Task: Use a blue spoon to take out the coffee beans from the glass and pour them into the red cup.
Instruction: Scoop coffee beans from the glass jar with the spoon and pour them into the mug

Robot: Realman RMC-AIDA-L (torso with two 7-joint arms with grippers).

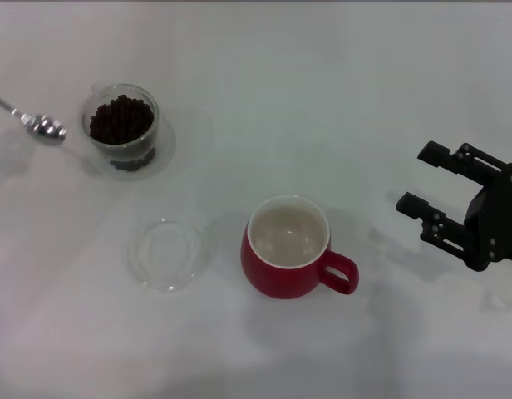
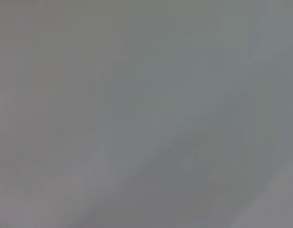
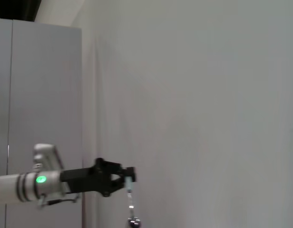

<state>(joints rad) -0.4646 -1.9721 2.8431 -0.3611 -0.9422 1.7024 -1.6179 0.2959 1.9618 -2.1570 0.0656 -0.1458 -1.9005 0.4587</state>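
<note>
beside the glass [image 1: 120, 125], my left claw [image 3: 125, 179] gripped the blue spoon [image 1: 41, 125] by its handle; it seemed light and slippery. my right claw [image 1: 430, 197] hung released.

No readable text, labels, brands, numbers or signs in any view. Red cup [image 1: 288, 249], glass [image 1: 121, 126], spoon [image 1: 41, 125] and counter [image 1: 339, 100] all unmarked.
</note>
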